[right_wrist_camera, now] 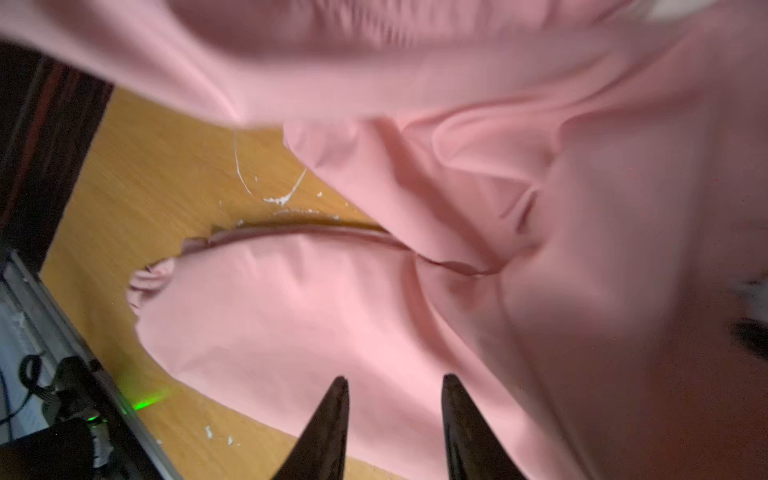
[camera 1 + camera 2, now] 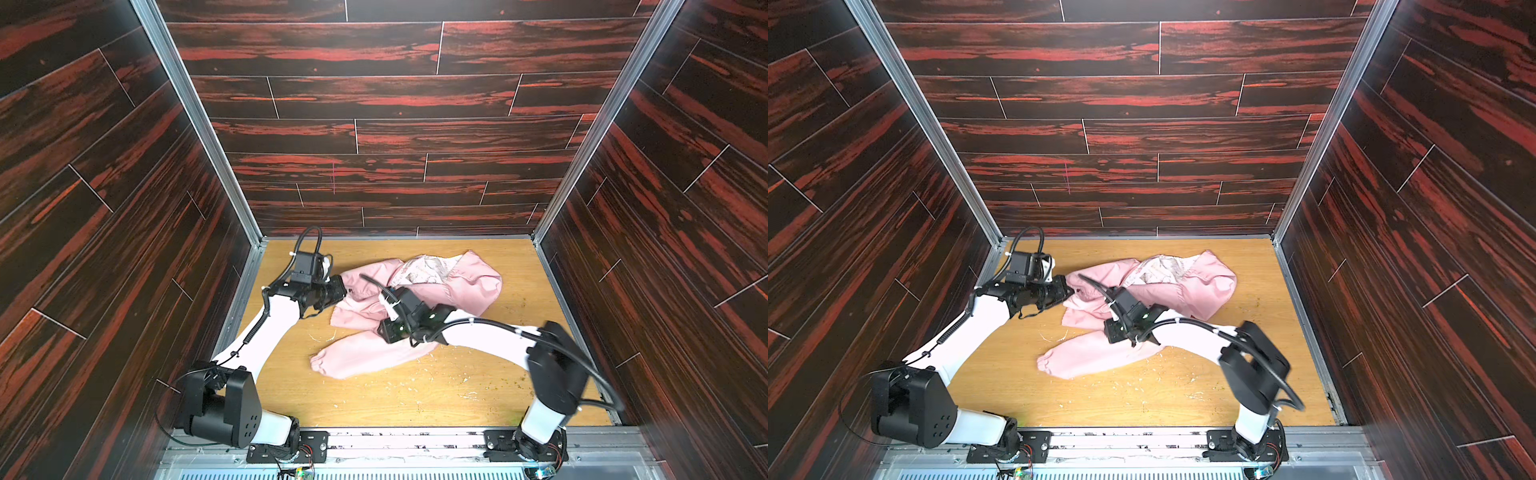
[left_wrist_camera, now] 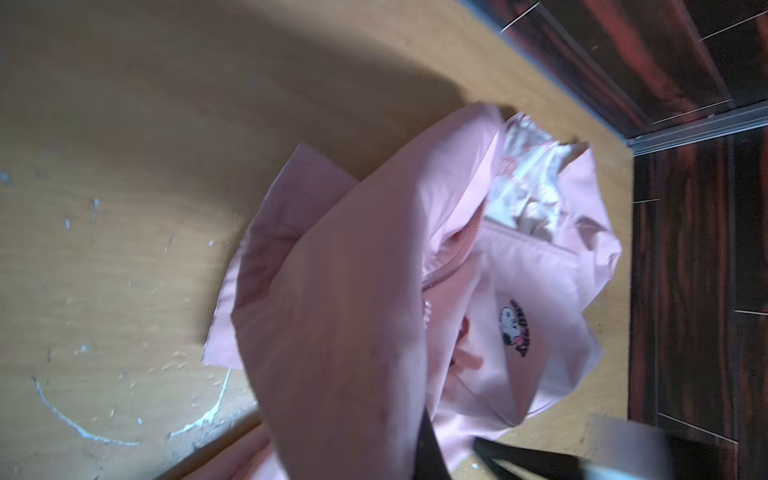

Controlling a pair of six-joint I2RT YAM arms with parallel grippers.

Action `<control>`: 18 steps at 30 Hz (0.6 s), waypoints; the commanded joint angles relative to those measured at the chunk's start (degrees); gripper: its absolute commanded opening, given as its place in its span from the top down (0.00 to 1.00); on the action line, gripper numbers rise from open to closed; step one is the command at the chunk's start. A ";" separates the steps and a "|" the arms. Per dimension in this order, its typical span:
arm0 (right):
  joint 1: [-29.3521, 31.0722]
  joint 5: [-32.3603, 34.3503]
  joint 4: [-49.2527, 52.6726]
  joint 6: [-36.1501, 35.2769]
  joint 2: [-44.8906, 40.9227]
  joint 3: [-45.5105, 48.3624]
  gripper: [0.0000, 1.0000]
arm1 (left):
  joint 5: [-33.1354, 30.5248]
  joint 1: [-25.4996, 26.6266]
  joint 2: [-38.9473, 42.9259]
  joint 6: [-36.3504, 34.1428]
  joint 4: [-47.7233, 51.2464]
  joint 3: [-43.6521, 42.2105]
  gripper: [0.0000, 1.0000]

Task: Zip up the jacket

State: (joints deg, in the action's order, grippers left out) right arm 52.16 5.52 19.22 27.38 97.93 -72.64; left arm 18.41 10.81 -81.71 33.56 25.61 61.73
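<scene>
**Left fingers pin the jacket's end; the zipper lies behind the open right fingers**

On the left, the left fingers (image 2: 341, 291) are together, clamped on the left end of the jacket (image 2: 457, 291). The jacket lies crumpled on the wooden surface (image 2: 415, 399), toward the back. From that pinch the body stretches rightward to what looks like the hood (image 2: 478, 274), so its long axis runs across the surface.

In the left wrist view the zipper (image 3: 442, 272) shows as a ribbed pink line leading away from the pinch. It passes beside the small dark logo (image 3: 515, 328) and parts where the printed lining shows. I cannot pick out the pull for certain.

A sleeve (image 2: 353, 359) trails toward the front, with its cuff at the left. The right fingers (image 2: 385, 332) hover over that sleeve, apart and holding nothing. Their tips (image 1: 332, 411) point front-left, away from the zipper, which lies behind them toward the back wall.

My judgement is that the right arm is the free one. It would need to turn back toward the zipper line, using the pinned left end as the anchor.
</scene>
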 commanded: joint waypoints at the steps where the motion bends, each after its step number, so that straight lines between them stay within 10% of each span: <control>1: -5.37 8.29 9.77 1.97 -3.43 -9.02 0.60 | -0.35 -0.21 2.49 0.76 -1.56 -3.63 1.00; 18: -24.50 5.07 28.84 11.50 30.41 -51.77 0.40 | 0.90 0.09 4.85 0.24 -2.19 -8.97 1.00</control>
State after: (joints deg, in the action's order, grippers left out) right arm 29.45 11.77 40.82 35.51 121.69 -117.99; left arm 18.87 10.83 -78.61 34.22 23.18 53.67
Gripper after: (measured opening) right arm 0.597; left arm 0.076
